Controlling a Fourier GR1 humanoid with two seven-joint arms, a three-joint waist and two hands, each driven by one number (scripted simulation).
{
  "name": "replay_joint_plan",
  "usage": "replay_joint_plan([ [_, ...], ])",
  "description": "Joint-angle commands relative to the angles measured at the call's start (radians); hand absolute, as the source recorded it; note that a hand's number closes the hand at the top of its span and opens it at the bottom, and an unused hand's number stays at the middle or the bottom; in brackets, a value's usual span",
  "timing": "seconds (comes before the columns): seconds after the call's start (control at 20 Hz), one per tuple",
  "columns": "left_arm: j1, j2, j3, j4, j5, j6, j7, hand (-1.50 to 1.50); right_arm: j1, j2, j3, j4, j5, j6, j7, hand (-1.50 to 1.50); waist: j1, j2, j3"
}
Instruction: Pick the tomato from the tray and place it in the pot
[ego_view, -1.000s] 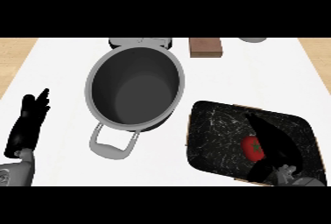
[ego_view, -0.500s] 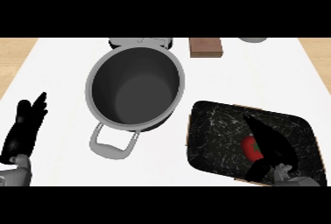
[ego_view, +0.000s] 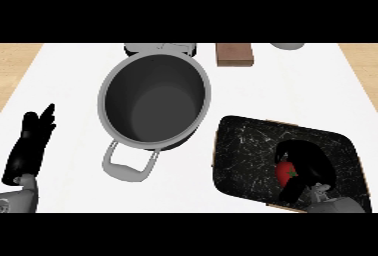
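Observation:
A red tomato (ego_view: 286, 171) lies on the dark marbled tray (ego_view: 244, 155) at the lower right of the counter. My right hand (ego_view: 314, 162) is over it, fingers arched across its top and right side and the thumb under its near side, so only the tomato's left part shows. The tomato rests on the tray. A large grey pot (ego_view: 105, 100) stands open to the tray's upper left, with one handle (ego_view: 129, 164) pointing toward me. My left hand (ego_view: 29, 145) rests open at the left edge, fingers up.
A brown block (ego_view: 235, 54) sits at the counter's far edge, right of the pot's far handle (ego_view: 161, 48). A pale grey round object (ego_view: 288, 46) shows at the top right. Bare white counter lies between the pot and the tray.
My right hand's fingers, straight over the tomato before, have curled round it. My left hand has stayed about where it was at the left edge.

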Motion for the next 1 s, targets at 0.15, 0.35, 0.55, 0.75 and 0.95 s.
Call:
replay_joint_plan([
  [0.15, 0.038, 0.002, 0.009, -0.034, 0.003, -0.027, -0.007, 0.0, -0.039, -0.009, -0.015, -0.023, 0.069, -0.045, -0.034, 1.5, 0.003, 0.005, 0.007],
  [0.35, -0.03, 0.009, 0.04, 0.065, -0.007, -0.022, -0.034, 0.0, 0.017, 0.021, 0.003, -0.053, 0.105, -0.039, -0.042, 1.5, -0.002, 0.005, 0.007],
  [0.55, -0.021, 0.01, 0.041, -0.009, 0.003, -0.038, 0.015, 0.0, 0.027, 0.016, -0.02, -0.078, 0.123, -0.034, -0.042, 1.5, -0.001, 0.005, 0.007],
  [0.75, -0.007, -0.005, 0.03, 0.021, -0.009, -0.026, -0.015, 0.0, 0.01, -0.034, -0.054, -0.149, 0.179, -0.078, -0.018, 1.5, -0.004, 0.004, 0.007],
  [0.95, -0.003, -0.021, 0.027, -0.008, -0.009, -0.014, 0.013, 0.0, 0.065, -0.015, -0.079, -0.378, 0.126, -0.091, -0.01, 1.5, -0.014, 0.001, 0.007],
])
